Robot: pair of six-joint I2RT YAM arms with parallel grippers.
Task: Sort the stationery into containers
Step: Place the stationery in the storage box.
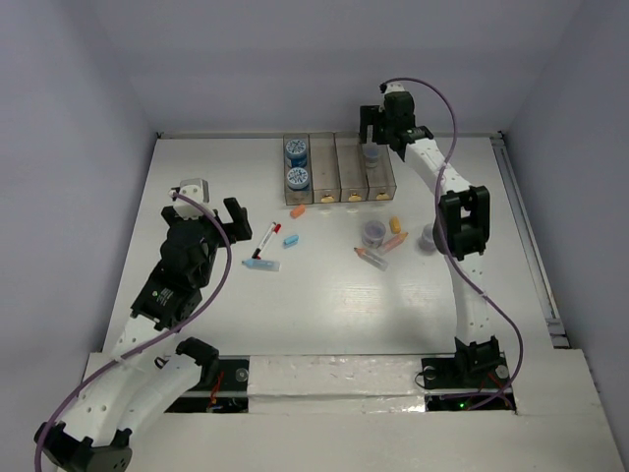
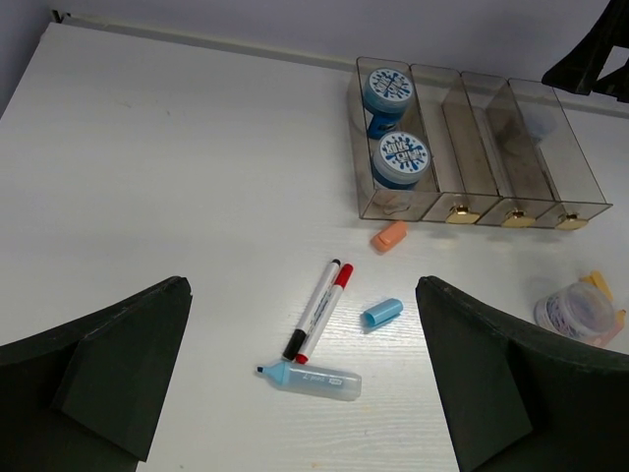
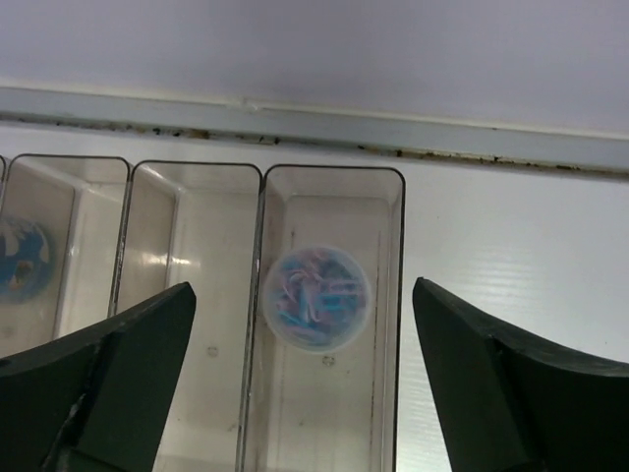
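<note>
Four joined translucent bins (image 1: 322, 169) stand at the back centre. The leftmost holds two blue-topped rolls (image 1: 297, 150) (image 1: 298, 178). My right gripper (image 1: 378, 130) is open and empty above the rightmost bin (image 3: 396, 295), where a greyish-purple round piece (image 3: 316, 299) lies. My left gripper (image 2: 303, 293) is open and empty above the table, over a red-capped marker (image 2: 332, 303), a black-capped marker (image 2: 313, 313), a light-blue highlighter (image 2: 316, 380) and its blue cap (image 2: 382, 312). An orange cap (image 2: 389, 235) lies in front of the bins.
Another round piece (image 1: 373, 231) lies centre right with orange and pink sticks (image 1: 394, 239) (image 1: 371, 257) beside it. A third round piece (image 1: 428, 239) lies partly behind the right arm. A rail (image 1: 526, 236) runs along the table's right edge.
</note>
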